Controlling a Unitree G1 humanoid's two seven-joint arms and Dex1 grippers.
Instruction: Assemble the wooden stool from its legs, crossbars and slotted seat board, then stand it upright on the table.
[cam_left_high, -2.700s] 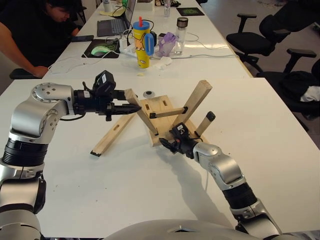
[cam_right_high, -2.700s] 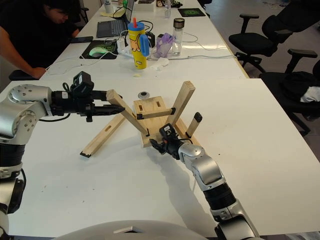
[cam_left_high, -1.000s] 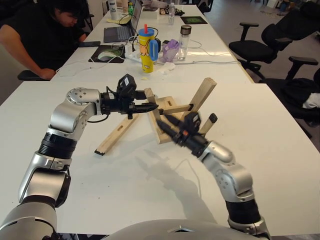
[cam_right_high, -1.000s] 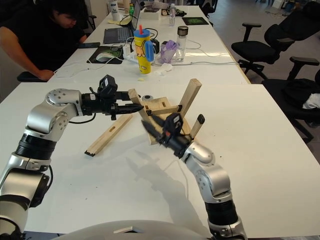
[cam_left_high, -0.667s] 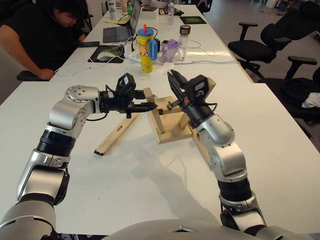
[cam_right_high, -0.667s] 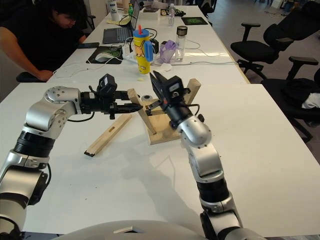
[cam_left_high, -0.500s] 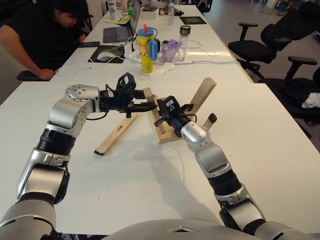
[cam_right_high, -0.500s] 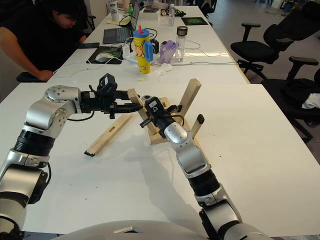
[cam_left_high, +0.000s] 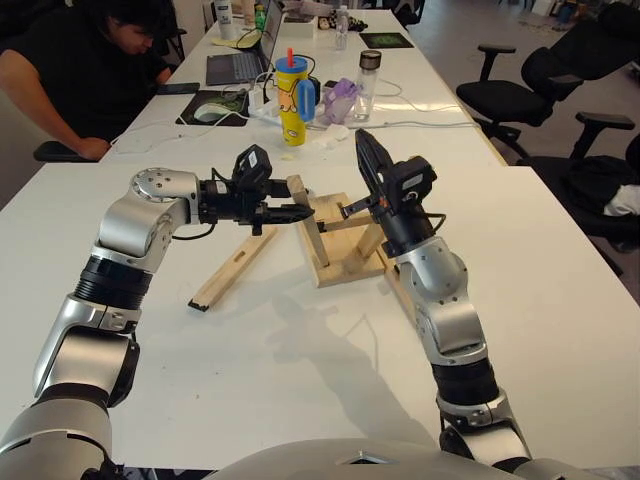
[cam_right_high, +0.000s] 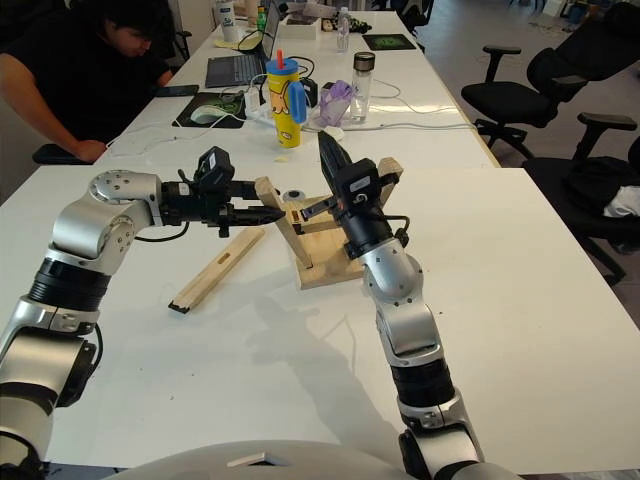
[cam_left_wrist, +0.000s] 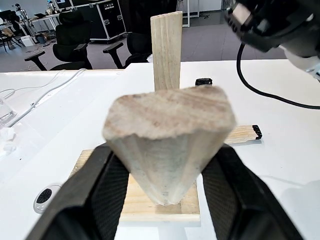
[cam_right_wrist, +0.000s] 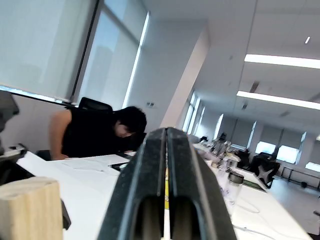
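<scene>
1. The white bench (cam_left_high: 250, 380) is smooth and bare-looking where the work lies. In my judgement it gives loose wood little grip, so a nudged part could slide. Beyond its far edge, an adjoining bench carries a yellow cup (cam_left_high: 291, 95), a bottle (cam_left_high: 368, 72) and a laptop (cam_left_high: 245, 60). Office chairs (cam_left_high: 520, 70) stand off the far right corner.
2. The slotted seat board (cam_left_high: 345, 262) lies flat near the middle of the far edge. Legs rise from it, so the stool is part-built and upside down. Nothing pins the board (only its own weight), and a sideways push on a leg could tip or skate it.
3. A loose leg (cam_left_high: 228, 270) lies on the bench, angled towards the left edge and just beside the board.
4. The left end effector (cam_left_high: 285, 212) is clamped on the top of a leaning leg (cam_left_wrist: 170, 135). If that grip twists, the leg's foot may lever out of its slot.
5. The right end effector (cam_left_high: 364, 150) hangs above the board, fingers together, empty and pointing up. Coming down like that, it could knock the upright leg (cam_left_wrist: 166, 50).
6. A crossbar (cam_left_high: 347, 222) spans between the legs. How firmly its ends are seated cannot be told, and any spreading of the legs could drop it.
</scene>
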